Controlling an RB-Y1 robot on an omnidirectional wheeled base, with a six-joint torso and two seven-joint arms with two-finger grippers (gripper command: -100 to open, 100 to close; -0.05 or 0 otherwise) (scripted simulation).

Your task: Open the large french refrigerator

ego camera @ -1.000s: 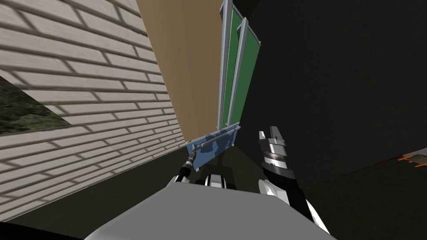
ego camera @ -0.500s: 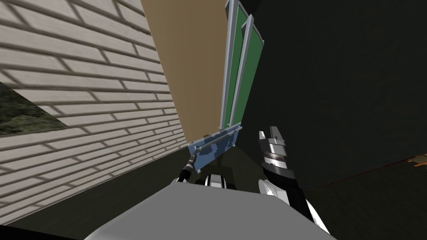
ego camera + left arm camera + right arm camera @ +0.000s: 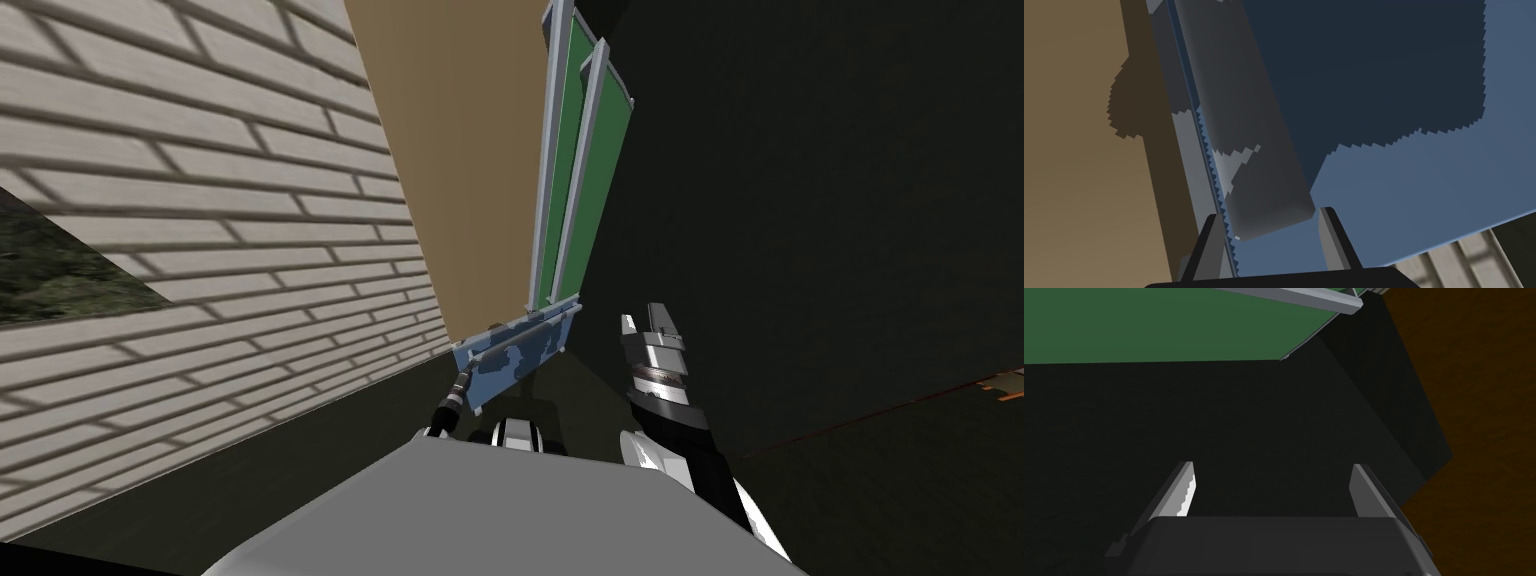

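Observation:
The refrigerator has two tall green doors in grey frames, and below them a blue front panel that carries a grey bar handle. My left gripper reaches up to the left end of that bar. In the left wrist view the end of the handle lies between the left gripper's fingers, which stand close against its two sides in front of the blue panel. My right gripper is held up to the right of the panel, open and holding nothing.
A pale brick wall runs along the left. A tan side panel stands beside the refrigerator. A dark wall rises on the right over brown floor. Something orange shows at the far right edge.
My head view has shifted a little, so the refrigerator sits slightly further right in the picture. Both arms keep their places against it.

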